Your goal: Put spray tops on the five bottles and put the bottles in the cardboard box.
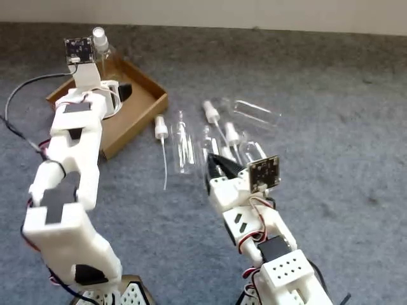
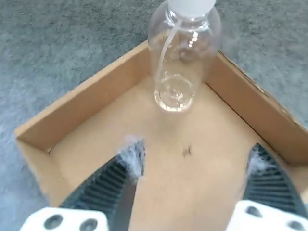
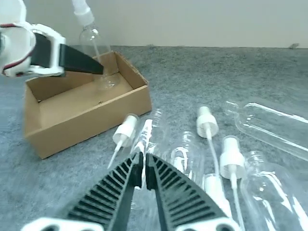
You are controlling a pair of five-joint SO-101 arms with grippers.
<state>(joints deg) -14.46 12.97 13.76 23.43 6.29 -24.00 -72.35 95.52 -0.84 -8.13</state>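
Note:
A clear bottle with a white spray top (image 1: 100, 43) (image 2: 184, 45) (image 3: 91, 36) stands upright in the far corner of the cardboard box (image 1: 135, 130) (image 2: 82, 96) (image 3: 91, 120). My left gripper (image 2: 197, 151) (image 1: 117, 95) hangs open over the box floor, a little short of that bottle and holding nothing. Several uncapped clear bottles (image 1: 181, 145) (image 3: 269, 122) lie on the grey carpet right of the box. Loose spray tops (image 1: 161, 129) (image 3: 124, 132) (image 3: 207, 122) lie among them. My right gripper (image 3: 144, 156) (image 1: 213, 163) is shut and empty just in front of the lying bottles.
Grey carpet covers the whole work area, with open floor to the right and in front of the box. A black cable (image 1: 25, 89) runs across the carpet left of the box, beside the left arm.

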